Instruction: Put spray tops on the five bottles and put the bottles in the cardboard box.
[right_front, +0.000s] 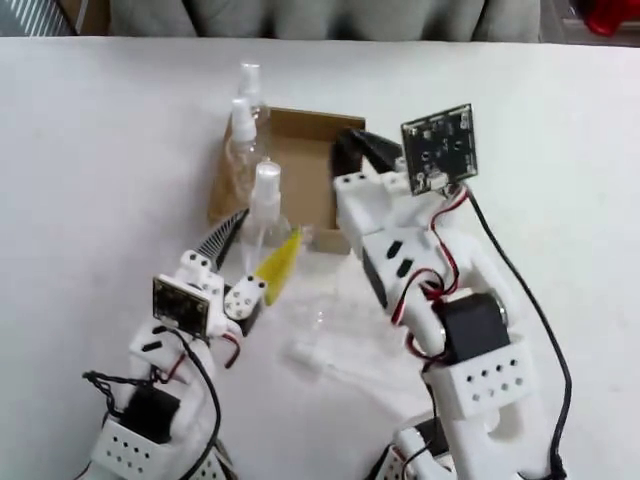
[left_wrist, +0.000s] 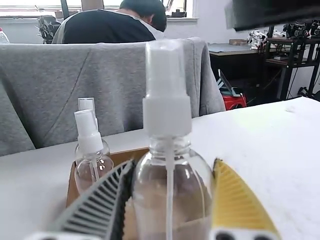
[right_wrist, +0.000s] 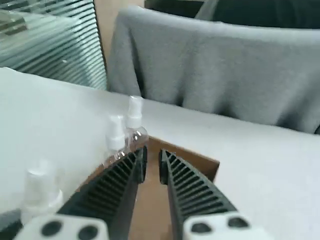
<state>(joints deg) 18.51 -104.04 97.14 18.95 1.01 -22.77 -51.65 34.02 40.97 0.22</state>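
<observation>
Nearest the arm bases, a loose clear piece (right_front: 318, 355) lies on the worktop (right_front: 100, 150). It is too faint to tell whether it is a bottle or a spray top.

Left gripper (right_front: 268, 228): jaws lie against either side of a clear bottle (left_wrist: 167, 192) and pinch its round body low down. The bottle is upright, with its white spray top (left_wrist: 166, 100) on and the dip tube visible inside. It sits at the near-left edge of the cardboard box (right_front: 305, 165).

Handling, as a judgement:
- The bottle looks empty, so it is light.
- The thin clear plastic wall is smooth and rounded, so it is likely to slip or twist in the jaws.
- Squeezing hard would dent it.
- The best hold is across the widest part of the body, below the shoulder.
- The spray top should not be gripped, since it could tilt or pull off.

Right gripper (right_wrist: 152, 152): jaws drawn almost together with only a thin slit between them, holding nothing. It hangs over the box's far-right part.

Farther in, along the box's left side, one capped bottle (right_front: 241, 140) stands upright. Another (right_front: 249, 88) stands just beyond it.
</observation>
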